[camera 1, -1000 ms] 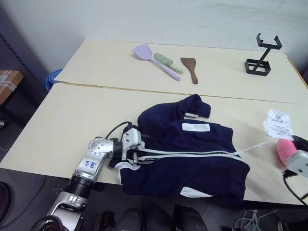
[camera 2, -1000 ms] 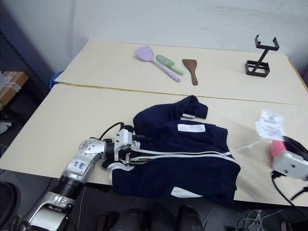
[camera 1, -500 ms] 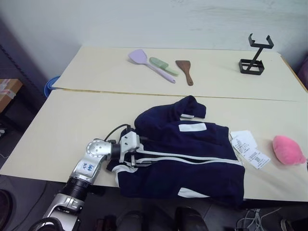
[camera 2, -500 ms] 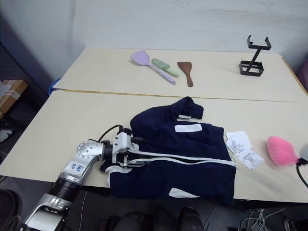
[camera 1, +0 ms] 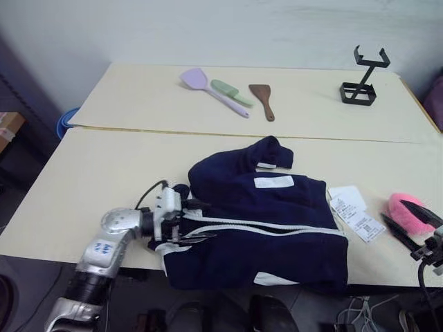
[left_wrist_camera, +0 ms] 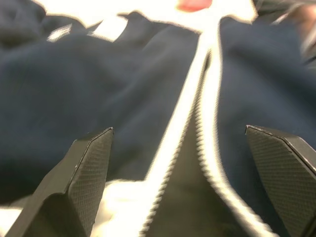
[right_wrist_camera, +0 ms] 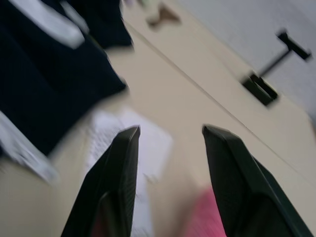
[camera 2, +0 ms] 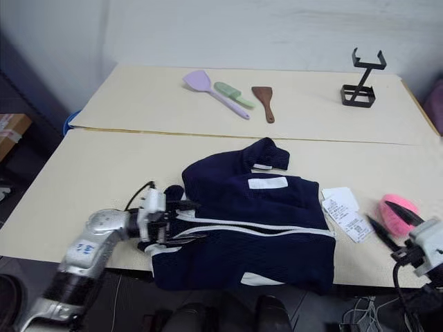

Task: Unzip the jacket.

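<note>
Navy jacket (camera 1: 270, 221) flat on table

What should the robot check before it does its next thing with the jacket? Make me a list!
1. Jacket lies flat on the table: ok.
2. Zipper fully undone: not ok; the white line is split apart from the left gripper nearly, but not quite, to the hem.
3. Left gripper open, holding nothing: ok; its fingers stand on either side of the zipper end.
4. Right gripper free: ok; open, holding nothing, beside the pink plush ball.
5. Hang tags out of the way: ok; on the table past the jacket's edge.
6. Zipper pull's spot: cannot tell.
</note>
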